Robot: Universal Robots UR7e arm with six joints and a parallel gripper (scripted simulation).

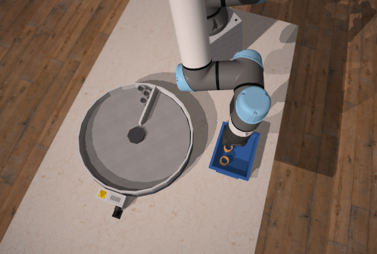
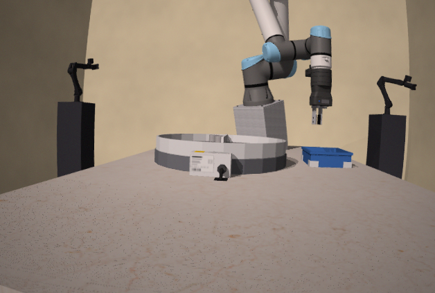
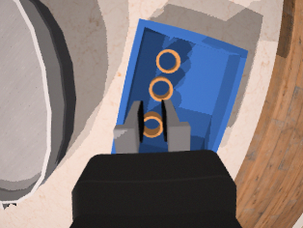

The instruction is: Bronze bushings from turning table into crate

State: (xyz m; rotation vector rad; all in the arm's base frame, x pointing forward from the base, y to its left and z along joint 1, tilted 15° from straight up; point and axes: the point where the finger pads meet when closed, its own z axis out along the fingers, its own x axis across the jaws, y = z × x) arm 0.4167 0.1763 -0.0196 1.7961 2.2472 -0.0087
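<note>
round grey turning table (image 1: 115,141), left half of table | 3 steel ring bushings (image 1: 146,93) at its far rim, bores up | blue rectangular crate (image 1: 234,175), right edge: 3 bronze ring bushings (image 3: 151,90) flat, bores up | black two-finger gripper (image 3: 151,109) above, slightly spread, pinching nothing

Seen past two grey fingers standing apart: three bronze ring bushings (image 3: 160,89) lined along a blue rectangular crate (image 3: 218,78), beside a grey turning table (image 3: 26,91).
</note>
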